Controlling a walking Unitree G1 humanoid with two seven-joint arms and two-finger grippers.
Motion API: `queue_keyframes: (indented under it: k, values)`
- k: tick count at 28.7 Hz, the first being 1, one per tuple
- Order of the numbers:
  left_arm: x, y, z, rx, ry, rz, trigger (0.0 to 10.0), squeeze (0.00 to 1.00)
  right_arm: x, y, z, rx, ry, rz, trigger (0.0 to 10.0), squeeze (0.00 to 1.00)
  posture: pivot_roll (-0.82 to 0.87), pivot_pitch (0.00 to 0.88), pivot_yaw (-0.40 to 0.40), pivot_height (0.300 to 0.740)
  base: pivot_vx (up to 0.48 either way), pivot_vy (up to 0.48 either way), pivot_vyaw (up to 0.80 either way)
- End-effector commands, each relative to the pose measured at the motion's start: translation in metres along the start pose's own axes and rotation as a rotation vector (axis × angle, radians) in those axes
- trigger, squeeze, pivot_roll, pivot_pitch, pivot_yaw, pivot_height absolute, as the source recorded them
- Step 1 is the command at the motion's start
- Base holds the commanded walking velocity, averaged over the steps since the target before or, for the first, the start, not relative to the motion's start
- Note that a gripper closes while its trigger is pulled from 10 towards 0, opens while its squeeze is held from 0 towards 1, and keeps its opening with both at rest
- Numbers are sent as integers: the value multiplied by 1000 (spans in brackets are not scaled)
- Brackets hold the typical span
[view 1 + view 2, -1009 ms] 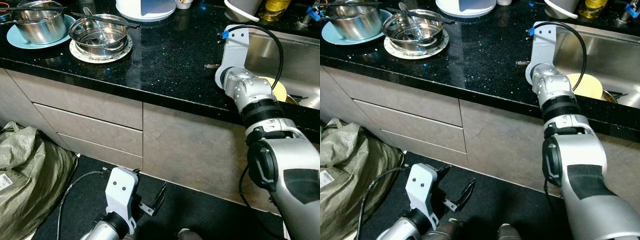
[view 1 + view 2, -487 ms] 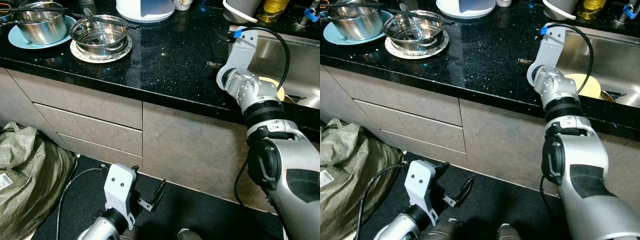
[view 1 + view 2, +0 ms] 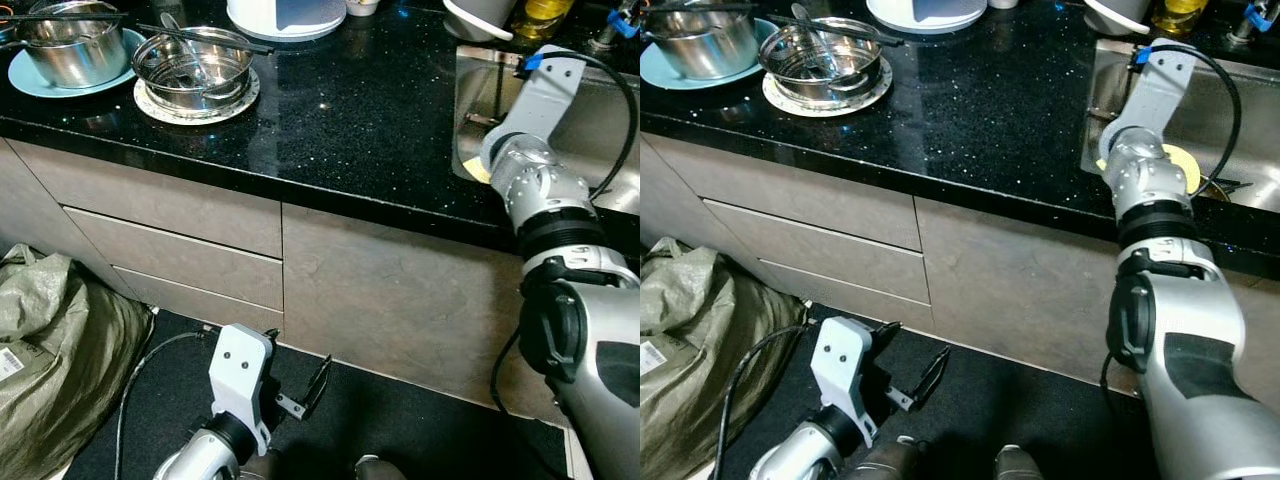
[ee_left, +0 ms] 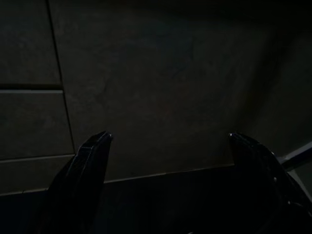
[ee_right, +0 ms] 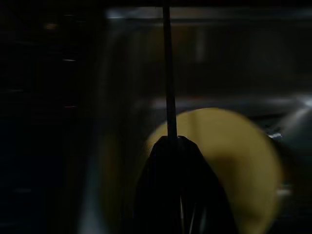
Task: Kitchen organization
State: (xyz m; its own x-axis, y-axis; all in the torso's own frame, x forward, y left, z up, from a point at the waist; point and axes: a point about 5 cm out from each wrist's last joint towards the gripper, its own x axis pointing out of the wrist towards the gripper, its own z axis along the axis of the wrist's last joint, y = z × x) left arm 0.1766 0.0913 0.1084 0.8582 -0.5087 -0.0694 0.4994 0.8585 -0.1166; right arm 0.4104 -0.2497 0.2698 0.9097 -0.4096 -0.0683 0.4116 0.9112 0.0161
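Landmark: sink (image 3: pixel 1230 110), sunk in the black counter (image 3: pixel 350 120)
Right gripper (image 5: pixel 170 146): held over the sink; jaws pressed together on one thin dark rod (image 5: pixel 166 73); yellow plate (image 5: pixel 234 156) lies below in the sink
Left gripper (image 4: pixel 168 146): hung low by the cabinet (image 3: pixel 380 290), well apart from the sink; jaws spread
Counter, far from sink: two steel pots (image 3: pixel 195 68), two plates (image 3: pixel 25 75) beneath them

A thin dark chopstick (image 5: pixel 168 73) points over the yellow plate (image 5: pixel 243 161) in the sink (image 3: pixel 1240 110).

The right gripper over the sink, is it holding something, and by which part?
Yes: the right gripper is shut on a thin dark stick, pinched at one end, above the yellow plate.
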Motion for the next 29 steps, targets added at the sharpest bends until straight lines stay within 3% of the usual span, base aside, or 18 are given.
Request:
queue_keyframes:
  k: [1,3,4,6,8,9,10,16,20,24,29]
  values:
    - [-1,-1,-4,-12,13,-5,10000,0,1,-5,-2,-36,-14,-29,0,0,142,141,-62,740,0,0,0]
    - [1,-1,-5,-12,13,-5,10000,0,1,-10,-2,-46,-25,-51,0,0,142,131,-63,740,0,0,0]
    - [2,0,-6,-12,12,-6,10000,0,1,-15,3,12,-69,-51,706,0,141,119,-65,740,0,0,0]
    - [3,0,-7,-13,12,-6,10000,0,1,-17,7,54,-97,-46,706,0,141,117,-66,740,0,0,0]
    - [5,0,-8,-13,13,-5,10000,0,0,-21,16,98,-173,-47,4275,0,136,106,-67,740,0,0,0]
    - [5,0,-8,-13,13,-5,10000,0,0,-21,16,98,-173,-47,4275,0,136,106,-67,740,0,0,0]
    - [6,1,-9,-14,13,-5,10000,0,-3,-17,20,147,-223,25,10000,0,131,100,-68,740,0,0,0]
    - [9,1,-9,-15,8,-7,10000,0,-4,-5,15,77,-222,61,10000,0,130,95,-71,740,0,0,0]
    - [10,0,-9,-14,3,-6,10000,0,-3,-1,7,-50,-206,34,10000,0,135,96,-73,740,0,0,0]
    - [10,0,-9,-13,0,-4,10000,0,-3,-2,3,2,-191,63,10000,0,135,97,-74,736,0,0,-358]
    - [10,0,-9,-14,-2,-4,10000,0,-3,-1,4,0,-200,77,10000,0,131,98,-72,736,0,0,-623]
